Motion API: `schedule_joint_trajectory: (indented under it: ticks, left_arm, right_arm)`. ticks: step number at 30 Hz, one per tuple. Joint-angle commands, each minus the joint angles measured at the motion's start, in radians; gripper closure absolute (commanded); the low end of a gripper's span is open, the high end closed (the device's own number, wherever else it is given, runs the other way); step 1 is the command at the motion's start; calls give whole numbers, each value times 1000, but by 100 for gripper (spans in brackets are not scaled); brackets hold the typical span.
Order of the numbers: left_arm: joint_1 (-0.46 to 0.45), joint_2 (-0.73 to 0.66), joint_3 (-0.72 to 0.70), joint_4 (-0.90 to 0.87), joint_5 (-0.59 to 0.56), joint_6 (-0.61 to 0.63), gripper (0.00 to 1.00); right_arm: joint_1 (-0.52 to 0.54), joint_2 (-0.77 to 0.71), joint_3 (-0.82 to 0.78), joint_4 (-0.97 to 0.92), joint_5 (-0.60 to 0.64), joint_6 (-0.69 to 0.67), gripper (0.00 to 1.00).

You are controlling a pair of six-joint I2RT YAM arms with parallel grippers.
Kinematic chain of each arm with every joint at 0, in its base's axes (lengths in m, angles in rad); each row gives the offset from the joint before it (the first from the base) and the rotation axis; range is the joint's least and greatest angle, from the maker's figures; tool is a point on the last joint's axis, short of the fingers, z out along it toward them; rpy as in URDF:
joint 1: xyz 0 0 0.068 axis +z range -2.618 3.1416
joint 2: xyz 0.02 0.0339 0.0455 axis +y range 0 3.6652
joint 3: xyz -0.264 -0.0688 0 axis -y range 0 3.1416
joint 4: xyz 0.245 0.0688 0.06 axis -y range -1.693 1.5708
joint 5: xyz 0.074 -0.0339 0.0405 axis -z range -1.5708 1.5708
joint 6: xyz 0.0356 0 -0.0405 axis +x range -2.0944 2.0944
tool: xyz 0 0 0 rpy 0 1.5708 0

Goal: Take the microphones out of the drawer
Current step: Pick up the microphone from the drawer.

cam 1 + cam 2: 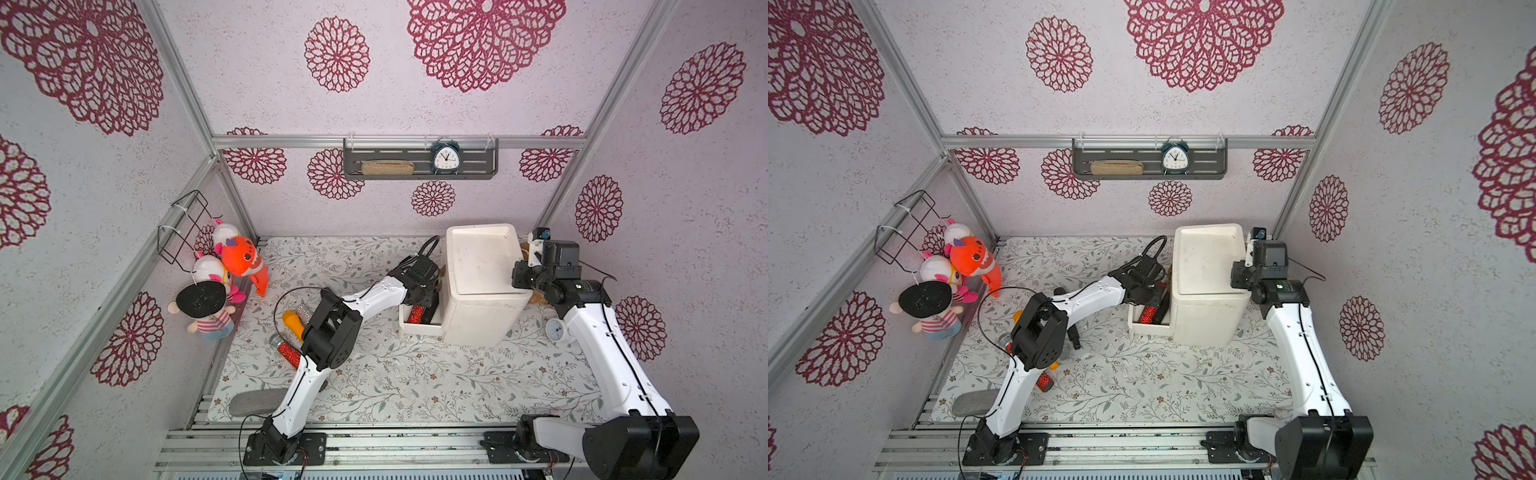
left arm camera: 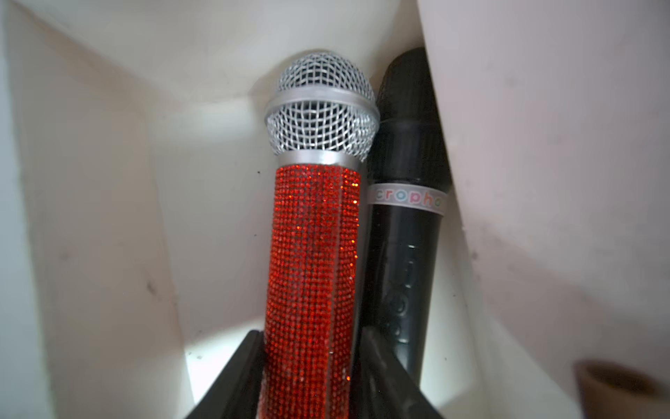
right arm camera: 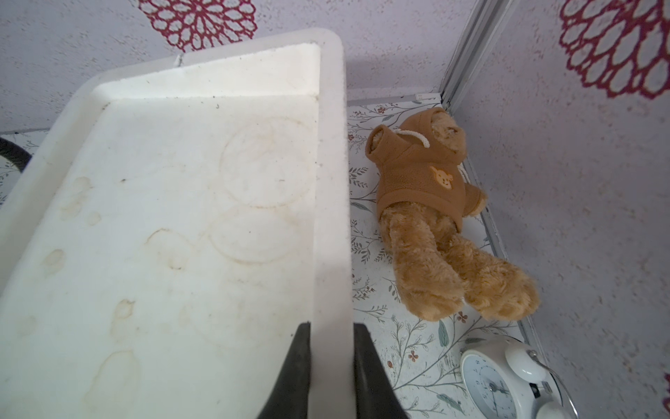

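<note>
The white drawer stands pulled out at the front left of the white cabinet. Two microphones lie in it side by side. One is red and sparkly with a silver mesh head; the other is black. My left gripper reaches down into the drawer and is part open around the red microphone's handle, one finger on each side. My right gripper is shut on the raised rim of the cabinet's top.
Left of my left arm, an orange microphone and a red sparkly one lie on the floral mat. A grey pouch is at the front left. A white alarm clock and a teddy bear sit right of the cabinet. Plush toys hang on the left wall.
</note>
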Motion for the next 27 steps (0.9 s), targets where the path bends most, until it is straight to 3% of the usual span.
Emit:
schedule_joint_trajectory:
  ticks: [1, 4, 12, 21, 25, 27]
  left_arm:
    - [2, 68, -54, -68, -30, -14, 53]
    - [1, 85, -26, -102, -55, -27, 46]
    - [2, 132, 32, -167, -85, -39, 47]
    - [2, 37, -51, -114, -75, -46, 75]
    - [4, -5, -55, -126, -55, -43, 97]
    - [9, -24, -47, -142, -43, -42, 100]
  right_arm:
    - [9, -52, 92, 128, -41, 28, 100]
    - [10, -48, 102, 128, -43, 27, 100]
    - [13, -43, 120, 125, -44, 25, 100]
    - [13, -44, 122, 117, -28, 17, 100]
    - [14, -44, 121, 121, -24, 18, 100]
    - [13, -44, 119, 125, -25, 19, 100]
